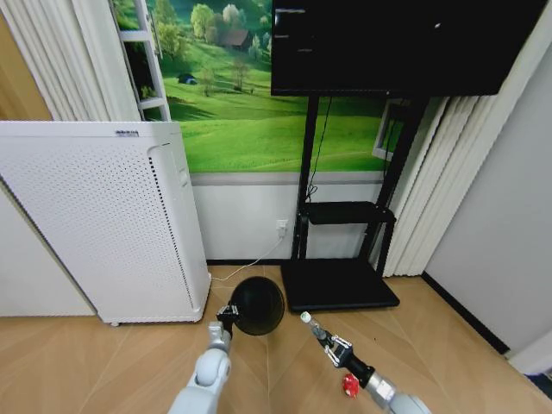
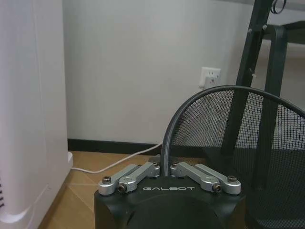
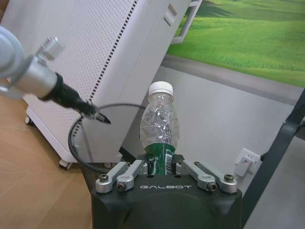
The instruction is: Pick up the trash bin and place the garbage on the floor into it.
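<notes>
Left to right: a white perforated appliance (image 1: 103, 220) stands against the wall, and a black TV stand (image 1: 341, 285) rises behind the grippers. The left gripper (image 1: 228, 314) pinches the rim of the trash bin (image 1: 257, 305), held above the floor (image 1: 103, 362) and tipped on its side. The right gripper (image 3: 165, 168) clamps the clear bottle (image 3: 161, 126) by its green label, long axis in line with the fingers, white cap pointing away from the wrist toward the bin.

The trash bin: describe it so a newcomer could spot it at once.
Start at the tall white perforated appliance on the left; just off its lower right corner, above the floor, hangs the trash bin. It is a small round black wire-mesh basket, gripped at its rim by the left tool. Unlike the flat black stand base beside it, it is see-through mesh and round.
</notes>
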Available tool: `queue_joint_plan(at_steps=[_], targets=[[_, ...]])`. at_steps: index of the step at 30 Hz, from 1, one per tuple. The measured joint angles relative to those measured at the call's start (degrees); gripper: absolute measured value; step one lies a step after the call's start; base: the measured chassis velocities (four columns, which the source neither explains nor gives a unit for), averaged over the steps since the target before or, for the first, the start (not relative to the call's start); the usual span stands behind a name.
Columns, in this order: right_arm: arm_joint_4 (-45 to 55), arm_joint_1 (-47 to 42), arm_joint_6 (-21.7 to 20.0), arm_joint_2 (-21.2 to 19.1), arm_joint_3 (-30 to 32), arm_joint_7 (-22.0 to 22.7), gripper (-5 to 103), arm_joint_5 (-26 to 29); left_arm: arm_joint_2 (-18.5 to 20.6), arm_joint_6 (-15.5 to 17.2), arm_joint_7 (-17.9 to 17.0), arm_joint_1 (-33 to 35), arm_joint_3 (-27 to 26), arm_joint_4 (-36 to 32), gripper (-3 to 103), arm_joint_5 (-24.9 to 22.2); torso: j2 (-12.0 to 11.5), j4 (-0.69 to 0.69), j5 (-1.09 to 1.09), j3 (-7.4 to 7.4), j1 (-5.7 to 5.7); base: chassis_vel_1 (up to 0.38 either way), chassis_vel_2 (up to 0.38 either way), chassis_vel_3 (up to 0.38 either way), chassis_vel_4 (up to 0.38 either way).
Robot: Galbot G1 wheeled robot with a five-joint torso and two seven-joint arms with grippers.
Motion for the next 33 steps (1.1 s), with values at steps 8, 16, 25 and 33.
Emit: queue_joint_plan(at_steps=[8, 16, 25, 33], targets=[[4.45, -1.11, -0.93, 0.43, -1.64, -0.19, 21, 0.58, -3.78, 0.45, -0.28, -2.91, 1.32, 4.66, 3, 0.62, 0.0, 0.0, -0.01, 0.0, 0.0, 0.0, 0.0, 0.0, 0.0], [5.19, 1.21, -1.55, -0.09, -5.06, -0.06, 21, 1.54, -6.61, 0.88, -1.07, -3.13, 1.95, 6.54, 3, 2.55, 0.0, -0.01, -0.01, 0.0, 0.0, 0.0, 0.0, 0.0, 0.0], [1.66, 5.27, -2.94, 1.79, -10.5, 1.77, 21, 1.42, -7.21, 0.98, -1.32, -1.35, 2.97, 6.59, 3, 3.71, 0.0, 0.0, -0.01, 0.0, 0.0, 0.0, 0.0, 0.0, 0.0], [0.09, 8.75, -3.98, 3.73, -14.77, 2.75, 21, 1.79, -6.92, 1.06, -1.34, -0.54, 3.91, 6.54, 3, 3.78, 0.0, 0.0, -0.02, 0.0, 0.0, 0.0, 0.0, 0.0, 0.0]])
